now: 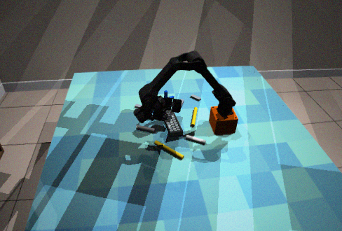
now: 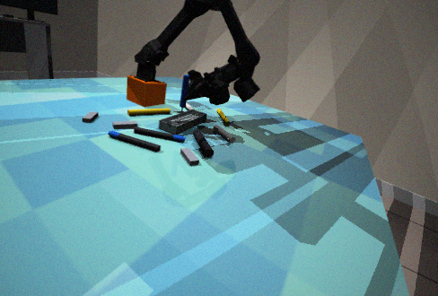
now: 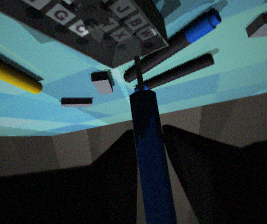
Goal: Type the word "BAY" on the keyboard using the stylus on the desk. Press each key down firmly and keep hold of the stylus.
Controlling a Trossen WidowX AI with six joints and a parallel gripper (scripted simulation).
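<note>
My gripper (image 3: 148, 134) is shut on the blue stylus (image 2: 184, 91) (image 3: 151, 160) (image 1: 165, 94), which stands almost upright with its thin dark tip down. The black keyboard (image 1: 172, 123) (image 2: 183, 123) (image 3: 103, 50) lies on the desk with rows of light keys. In the wrist view the tip shows in front of the keyboard's near edge, close to the corner by the B and W keys. Whether it touches a key I cannot tell. The arm hides the far end of the keyboard in the top view.
Two blue-and-black pens (image 2: 135, 141) (image 2: 159, 134), a black cylinder (image 2: 203, 143) and grey blocks (image 2: 189, 156) (image 2: 125, 125) lie beside the keyboard. Yellow sticks (image 1: 193, 117) (image 1: 169, 150), a white stick (image 1: 195, 139) and a grey stick (image 1: 145, 129) lie around it. The arm's base is an orange box (image 1: 223, 123).
</note>
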